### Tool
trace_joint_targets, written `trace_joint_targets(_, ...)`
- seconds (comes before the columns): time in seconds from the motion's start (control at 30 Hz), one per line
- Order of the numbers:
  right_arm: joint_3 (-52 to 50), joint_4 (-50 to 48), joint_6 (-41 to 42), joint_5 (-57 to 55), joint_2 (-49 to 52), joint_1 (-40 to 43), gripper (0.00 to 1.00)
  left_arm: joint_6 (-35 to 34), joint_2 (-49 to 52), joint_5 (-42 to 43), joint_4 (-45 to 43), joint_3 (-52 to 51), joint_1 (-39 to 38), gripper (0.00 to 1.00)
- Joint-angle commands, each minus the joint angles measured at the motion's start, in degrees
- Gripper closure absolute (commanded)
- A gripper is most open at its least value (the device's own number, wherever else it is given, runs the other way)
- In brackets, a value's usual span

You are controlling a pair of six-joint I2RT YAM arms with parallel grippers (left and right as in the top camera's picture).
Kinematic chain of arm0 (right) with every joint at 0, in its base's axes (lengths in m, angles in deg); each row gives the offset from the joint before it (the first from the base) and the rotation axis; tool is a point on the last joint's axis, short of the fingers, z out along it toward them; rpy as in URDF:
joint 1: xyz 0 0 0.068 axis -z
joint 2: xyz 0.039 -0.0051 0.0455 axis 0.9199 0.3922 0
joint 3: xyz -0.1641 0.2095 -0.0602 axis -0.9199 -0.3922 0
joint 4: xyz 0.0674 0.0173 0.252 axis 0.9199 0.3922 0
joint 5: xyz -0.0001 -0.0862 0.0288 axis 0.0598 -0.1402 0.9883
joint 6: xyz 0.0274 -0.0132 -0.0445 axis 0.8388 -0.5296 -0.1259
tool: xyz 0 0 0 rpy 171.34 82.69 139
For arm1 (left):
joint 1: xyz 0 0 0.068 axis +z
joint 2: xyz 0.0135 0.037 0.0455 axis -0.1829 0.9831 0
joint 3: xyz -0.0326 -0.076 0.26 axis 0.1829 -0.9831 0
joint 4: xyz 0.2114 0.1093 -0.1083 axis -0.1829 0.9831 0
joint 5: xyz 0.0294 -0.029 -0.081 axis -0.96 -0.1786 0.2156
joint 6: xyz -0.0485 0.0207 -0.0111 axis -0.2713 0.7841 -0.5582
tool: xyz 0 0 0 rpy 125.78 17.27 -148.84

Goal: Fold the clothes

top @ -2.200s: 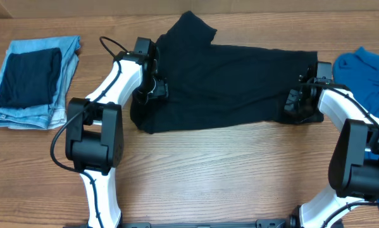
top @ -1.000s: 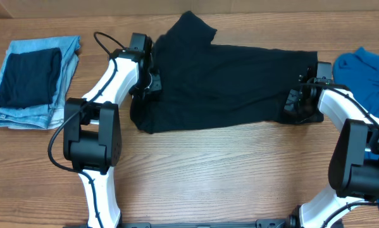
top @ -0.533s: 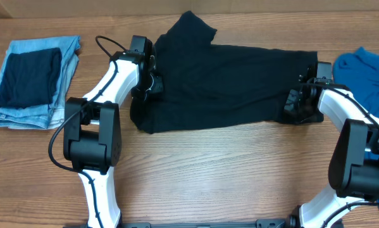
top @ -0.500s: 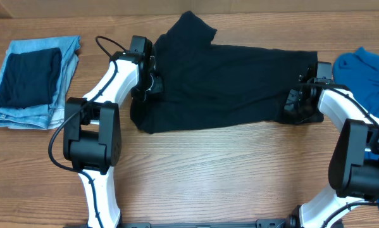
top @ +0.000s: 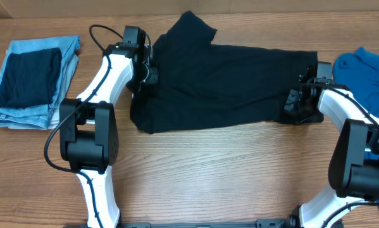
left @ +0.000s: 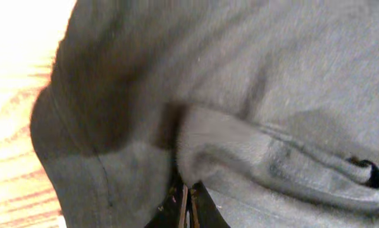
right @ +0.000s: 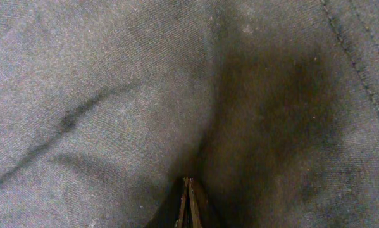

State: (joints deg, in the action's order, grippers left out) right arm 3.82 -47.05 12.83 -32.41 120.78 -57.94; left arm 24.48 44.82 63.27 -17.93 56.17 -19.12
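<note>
The black T-shirt lies spread out in the middle of the wooden table, toward the back. It lies sideways, so it runs long from left to right. One sleeve sticks up toward the back edge. The cloth is soft and has a few wrinkles.

The left gripper is at the left end of the shirt. In the left wrist view its fingertips are pressed together, and a thick fold of the black cloth is bunched up right at them. It is pinching the shirt. A bit of bare wood shows on the left side of that view.

The right gripper is at the right end of the shirt, near the front corner. In the right wrist view its fingertips are tight together too, and the cloth puckers in toward them. It is pinching the shirt as well.

Far off on the left is a stack of folded light-blue jeans with a dark folded cloth on top. At the right edge of the table lies a bright blue garment, just beside the right arm.
</note>
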Motion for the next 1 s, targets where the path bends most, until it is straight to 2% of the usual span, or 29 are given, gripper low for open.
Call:
trace_joint_targets(0.0,-0.4,-0.4,0.2,-0.4,-0.8,0.1,0.96,2.9,0.3,-1.3,-2.0,1.8,0.0,0.96)
trace_joint_targets(0.3,-0.4,-0.4,0.2,-0.4,-0.8,0.1,0.96,4.5,0.3,-4.1,-6.6,1.8,0.1,0.96)
trace_joint_targets(0.5,-0.4,-0.4,-0.1,-0.9,-0.8,0.1,0.96,8.0,0.4,-4.4,-10.4,1.8,0.2,0.96)
trace_joint_targets(0.73,-0.4,-0.3,-0.1,-0.9,-0.8,0.1,0.96,8.2,0.5,-7.2,-12.9,1.8,0.4,0.94)
trace_joint_targets(0.77,-0.4,-0.3,-0.1,-0.8,-0.8,0.1,0.96,8.2,0.5,-7.2,-13.5,1.8,0.4,0.91)
trace_joint_targets(0.8,-0.4,-0.3,-0.1,-0.8,-0.8,0.1,0.96,8.2,0.5,-7.2,-13.9,1.8,0.4,0.84)
trace_joint_targets(0.87,-0.4,-0.2,-0.1,-0.8,-0.8,0.1,0.96,8.2,0.5,-7.1,-14.6,2.0,0.4,0.58)
trace_joint_targets(0.93,-0.4,-0.2,0.0,-0.8,-0.8,0.1,0.96,8.2,0.5,-7.3,-14.1,2.7,0.7,0.43)
trace_joint_targets(0.97,-0.4,-0.2,0.0,-0.8,-0.8,0.1,0.96,8.2,0.3,-7.1,-12.3,3.8,0.9,0.40)
